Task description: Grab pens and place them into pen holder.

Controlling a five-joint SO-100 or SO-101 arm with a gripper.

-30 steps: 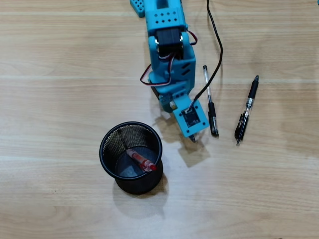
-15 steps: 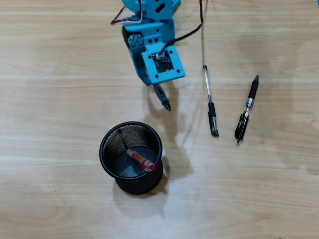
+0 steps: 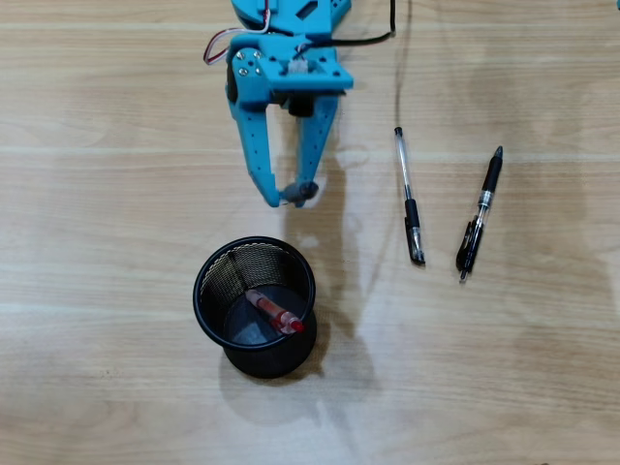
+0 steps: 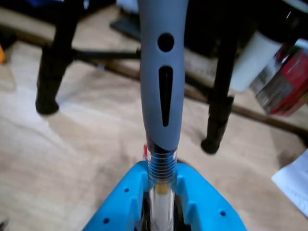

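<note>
Pale wood-grain surface [image 3: 116,194] under even overhead light, soft shadows across the planks, black furniture legs [image 4: 50,72] on a light wooden floor [image 4: 72,144] beyond, red-and-grey clutter [image 4: 284,86] blurred at right, white paper corner [image 4: 296,185].

Wood, Plastic and Wire Mesh

The bench [image 3: 116,194] is pale wood grain with a smooth, faintly shiny finish. The hand [image 3: 294,197] is matt blue plastic. Its pen [image 4: 162,91] has a matt grey rubbery grip over clear glossy plastic. The cup [image 3: 208,263] is black wire mesh
</note>
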